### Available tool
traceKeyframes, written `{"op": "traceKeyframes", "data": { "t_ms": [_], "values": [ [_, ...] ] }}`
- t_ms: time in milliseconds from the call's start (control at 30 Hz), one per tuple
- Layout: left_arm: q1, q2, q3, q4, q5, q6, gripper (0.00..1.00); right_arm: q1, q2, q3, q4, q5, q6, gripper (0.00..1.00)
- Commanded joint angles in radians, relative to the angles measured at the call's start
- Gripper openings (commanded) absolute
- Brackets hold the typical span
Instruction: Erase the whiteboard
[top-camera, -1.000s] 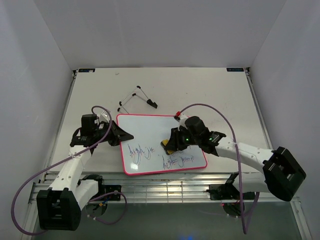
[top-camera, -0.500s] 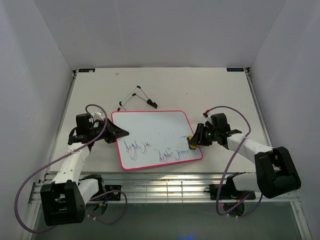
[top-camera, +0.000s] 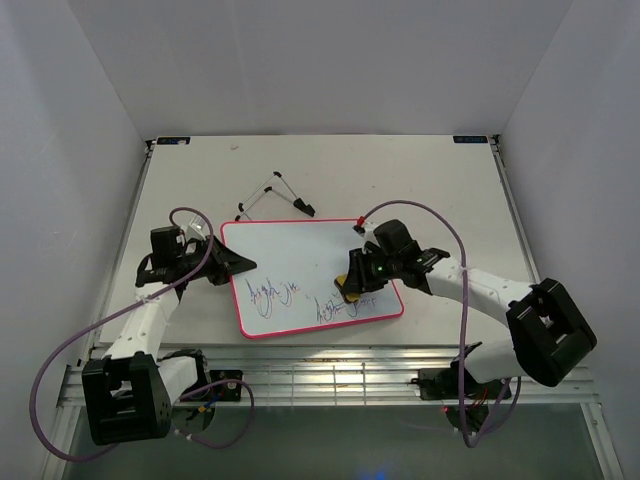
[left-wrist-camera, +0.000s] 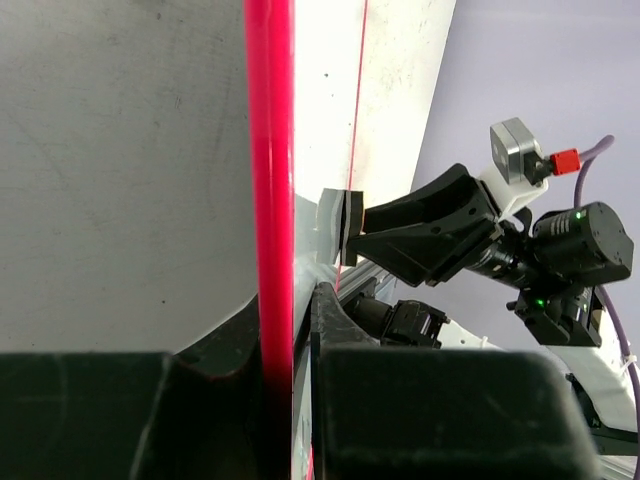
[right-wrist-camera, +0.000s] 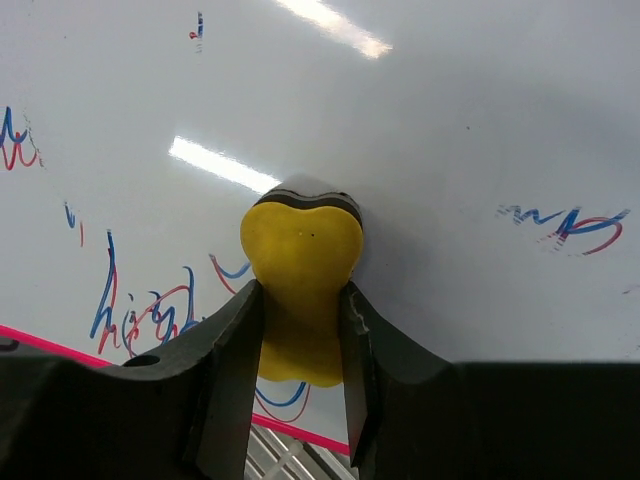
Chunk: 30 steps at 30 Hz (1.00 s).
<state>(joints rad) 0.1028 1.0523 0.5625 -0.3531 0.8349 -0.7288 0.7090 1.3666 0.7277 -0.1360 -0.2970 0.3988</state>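
Whiteboard (top-camera: 300, 262), pink-rimmed, bears blue scribbles (top-camera: 272, 293) along its near edge.

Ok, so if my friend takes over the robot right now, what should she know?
Left gripper: shut on the left rim of the whiteboard, steadying it.
Right gripper: shut on the yellow eraser, which is pressed to the board among the writing.
Done: the far half of the board is clean.
Left: blue scribbles along the near edge, on both sides of the eraser.
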Motion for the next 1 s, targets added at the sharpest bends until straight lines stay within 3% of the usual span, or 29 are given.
{"op": "traceKeyframes", "data": {
  "t_ms": [0, 133, 400, 567, 667, 767, 900, 967],
  "values": [
    [-0.021, 0.025, -0.012, 0.019, -0.235, 0.091, 0.0, -0.077, 0.094, -0.04, -0.119, -0.037, -0.055, 0.31],
    [-0.041, 0.038, -0.01, 0.019, -0.227, 0.097, 0.0, -0.267, 0.196, -0.036, -0.146, -0.016, -0.142, 0.31],
    [-0.055, 0.04, -0.009, 0.019, -0.234, 0.098, 0.0, -0.414, 0.305, 0.036, -0.183, -0.021, -0.216, 0.3],
    [-0.064, 0.035, -0.01, 0.02, -0.237, 0.098, 0.0, -0.422, 0.318, 0.075, -0.195, -0.04, -0.215, 0.29],
    [-0.071, 0.038, -0.012, 0.02, -0.237, 0.098, 0.0, -0.395, 0.302, 0.081, -0.182, -0.071, -0.204, 0.29],
    [-0.077, 0.037, -0.012, 0.023, -0.238, 0.095, 0.0, -0.274, 0.263, 0.108, -0.156, -0.108, -0.172, 0.29],
    [-0.081, 0.035, -0.013, 0.023, -0.243, 0.094, 0.0, -0.01, 0.247, 0.223, -0.143, -0.11, -0.1, 0.29],
    [-0.083, 0.034, -0.013, 0.023, -0.243, 0.094, 0.0, 0.052, 0.275, 0.284, -0.154, -0.088, -0.069, 0.29]
  ]
}}
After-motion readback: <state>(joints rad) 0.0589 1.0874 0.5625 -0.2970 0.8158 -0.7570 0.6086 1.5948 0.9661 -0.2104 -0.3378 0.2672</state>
